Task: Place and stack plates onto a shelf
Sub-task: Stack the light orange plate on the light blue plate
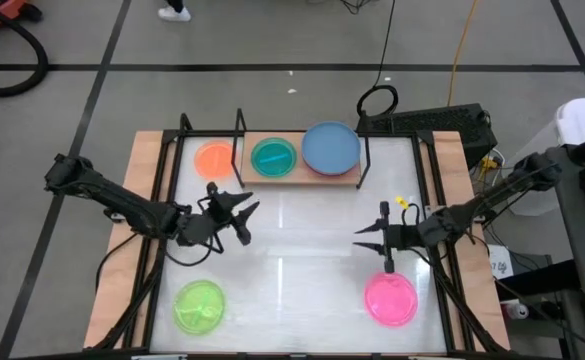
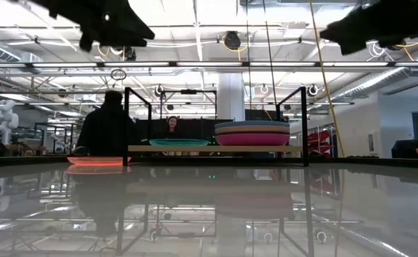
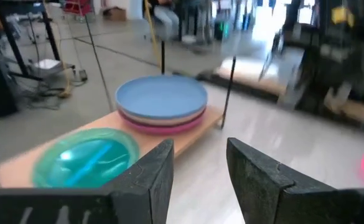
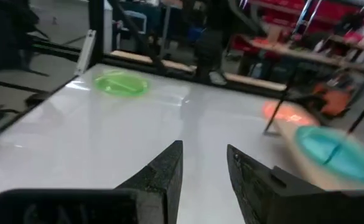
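Observation:
The light-wood shelf stands at the table's far edge. On it lie a teal plate and a stack with a blue plate on top, a salmon and a magenta one under it. An orange plate lies on the table left of the shelf. A lime green plate lies near left, a hot pink plate near right. My left gripper hangs open above mid-table, pointing toward the shelf. My right gripper hangs open, pointing left, beyond the pink plate. Both are empty.
Thin black uprights stand at the shelf's ends. The white tabletop has wooden side strips and black rails along its left and right edges. Cables and a dark box lie beyond the far right corner. People show in the room behind.

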